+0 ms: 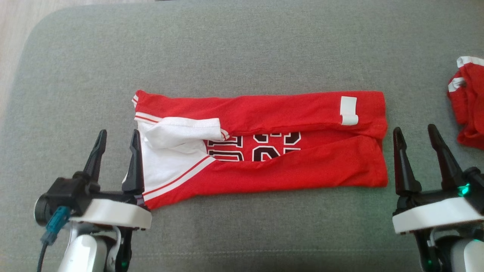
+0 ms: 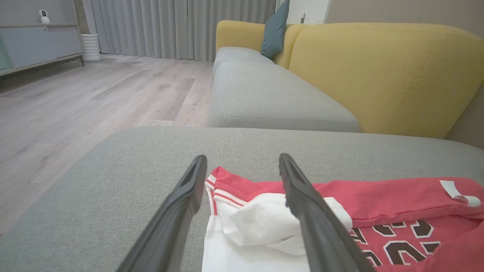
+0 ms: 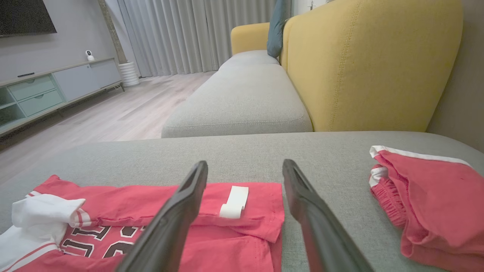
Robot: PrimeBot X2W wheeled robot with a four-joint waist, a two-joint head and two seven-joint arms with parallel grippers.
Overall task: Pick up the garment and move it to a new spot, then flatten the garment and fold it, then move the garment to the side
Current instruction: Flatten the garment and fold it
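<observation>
Both open, the left gripper (image 1: pixel 118 133) and right gripper (image 1: pixel 414 128) may unfold the garment (image 1: pixel 264 172) if they pinch only its top layer.

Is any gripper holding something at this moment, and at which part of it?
Nothing is held. The left gripper and the right gripper both stand open at the two ends of the red jersey.

Cannot read the black print (image 1: pixel 264 149) on the garment (image 1: pixel 287 175), half covered by its own folded-in cloth. Cannot see all of the second red garment (image 1: pixel 469 109), cropped near the cushion's (image 1: pixel 242 45) right edge.
</observation>
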